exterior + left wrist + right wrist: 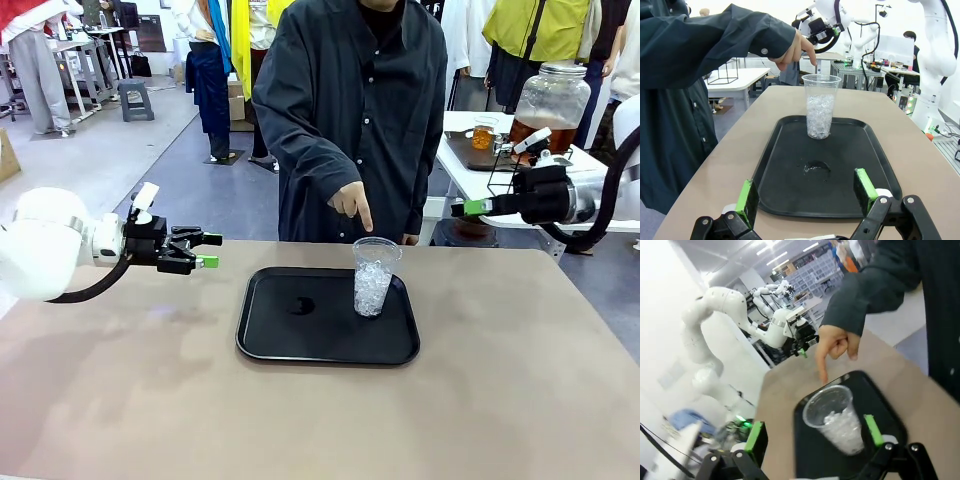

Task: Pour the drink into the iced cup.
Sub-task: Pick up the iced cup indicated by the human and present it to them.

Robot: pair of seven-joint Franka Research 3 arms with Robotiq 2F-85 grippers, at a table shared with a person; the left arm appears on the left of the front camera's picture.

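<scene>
The iced cup [374, 280], clear plastic and mostly full of ice, stands upright on the right part of a black tray [280, 340]. A person's hand [352, 203] points a finger down at its rim. Amber-brown drink shows in a small cup [484, 135] and a big glass jar [548, 105] on a white side table at the back right. My left gripper [208, 250] hovers open left of the tray, facing the cup [820, 107]. Raised at the far right, my right gripper [465, 208] is open and looks sideways toward the cup [835, 417].
The tan table [500, 400] spreads around the tray. A small wet spot [815, 167] lies on the tray [850, 150] left of the cup. The person in a dark shirt [370, 90] stands at the far edge.
</scene>
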